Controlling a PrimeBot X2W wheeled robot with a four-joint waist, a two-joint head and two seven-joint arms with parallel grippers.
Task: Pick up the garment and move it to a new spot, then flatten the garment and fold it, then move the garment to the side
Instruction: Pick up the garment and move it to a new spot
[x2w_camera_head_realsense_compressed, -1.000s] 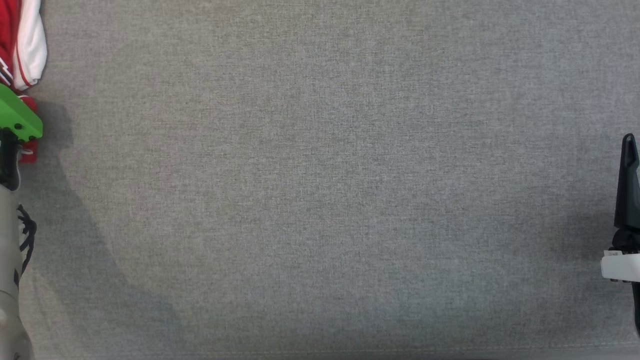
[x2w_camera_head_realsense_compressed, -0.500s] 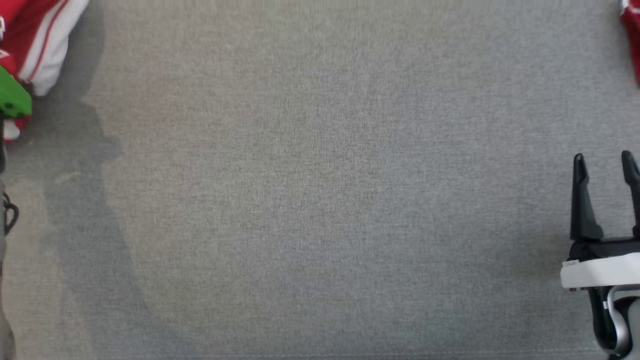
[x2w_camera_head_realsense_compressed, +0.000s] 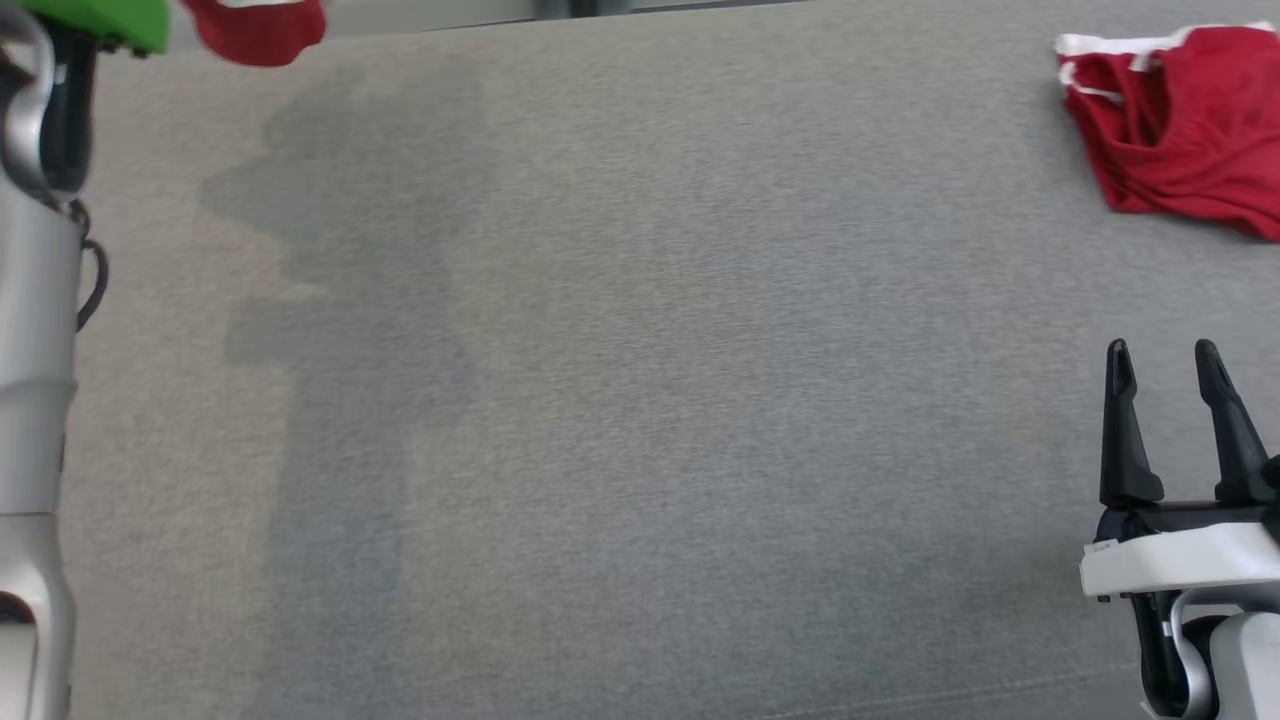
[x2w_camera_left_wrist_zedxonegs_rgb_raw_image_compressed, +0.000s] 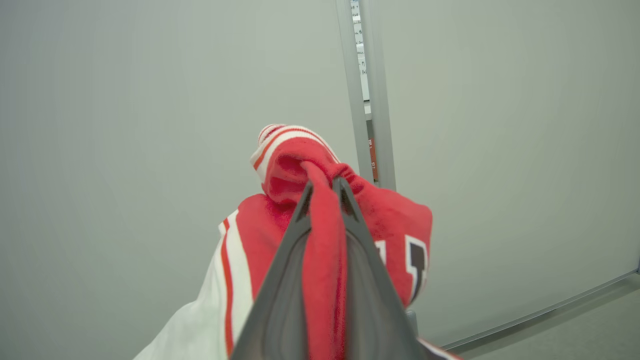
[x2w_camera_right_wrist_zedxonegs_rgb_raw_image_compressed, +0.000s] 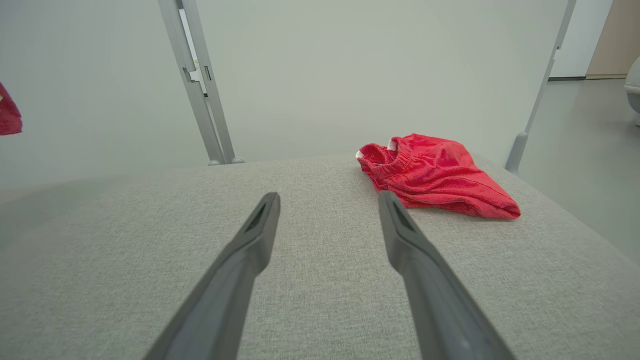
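Left wrist view: left hand (x2w_camera_left_wrist_zedxonegs_rgb_raw_image_compressed: 322, 186), fingers pressed together, pinching a fold of the garment (x2w_camera_left_wrist_zedxonegs_rgb_raw_image_compressed: 390, 225). The garment was red with white side panels, striped trim and dark, white-edged lettering. It was bunched around and beyond the fingertips and hung below the hand. A pale wall and a grey post (x2w_camera_left_wrist_zedxonegs_rgb_raw_image_compressed: 367, 90) stood behind it.

Head view: counter (x2w_camera_head_realsense_compressed: 640, 400), covered in grey cloth. The pale left arm (x2w_camera_head_realsense_compressed: 35, 330) ran up the left edge, with a green fitting (x2w_camera_head_realsense_compressed: 100, 18) at its top. A red corner of the garment showed just right of that fitting, over the counter's far edge. The arm's shadow lay on the cloth to the arm's right.

Right hand (x2w_camera_head_realsense_compressed: 1161, 350): fingers spread wide, held low over the counter's near right part. It did not touch the cloth.

Shorts (x2w_camera_head_realsense_compressed: 1180, 130): red, with a white-trimmed waistband, crumpled. They lay on the counter ahead of the right hand and slightly to its right, well apart from it. In the right wrist view they lay beyond the right fingertip, near the counter's far edge.
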